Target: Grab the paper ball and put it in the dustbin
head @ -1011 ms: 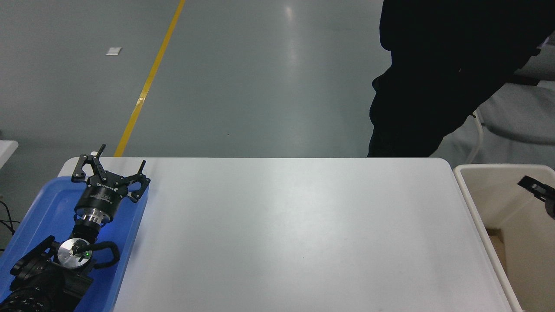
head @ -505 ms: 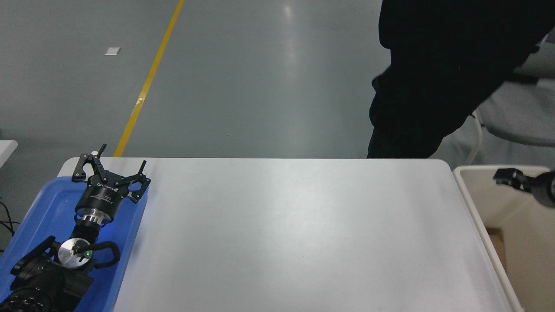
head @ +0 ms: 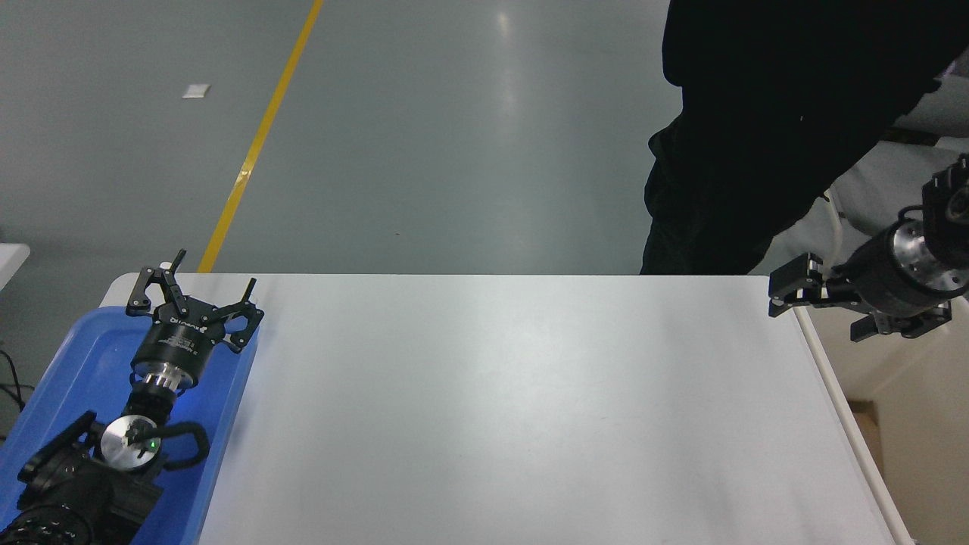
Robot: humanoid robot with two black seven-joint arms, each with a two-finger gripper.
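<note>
The right gripper (head: 814, 303) is hanging with its fingers (head: 791, 286) spread apart and nothing between them, so it isn't carrying or touching anything. It's sitting in the air right over the far-left corner of the dustbin (head: 840, 393), with the tips poking out over the counter's (head: 492, 393) far right corner. The left gripper (head: 193, 306) is also sitting with its fingers splayed wide and holding nothing, parked over a blue tray (head: 68, 378) way off on the far side of the counter from the dustbin.

Now the paper ball: I'm not seeing it anywhere. It isn't on the counter or in either gripper, and only a strip of the dustbin's inside is showing. My guess is it's already in the dustbin and the job is basically done, but I can't confirm that. A person in dark clothes (head: 757, 136) is standing just beyond the dustbin.
</note>
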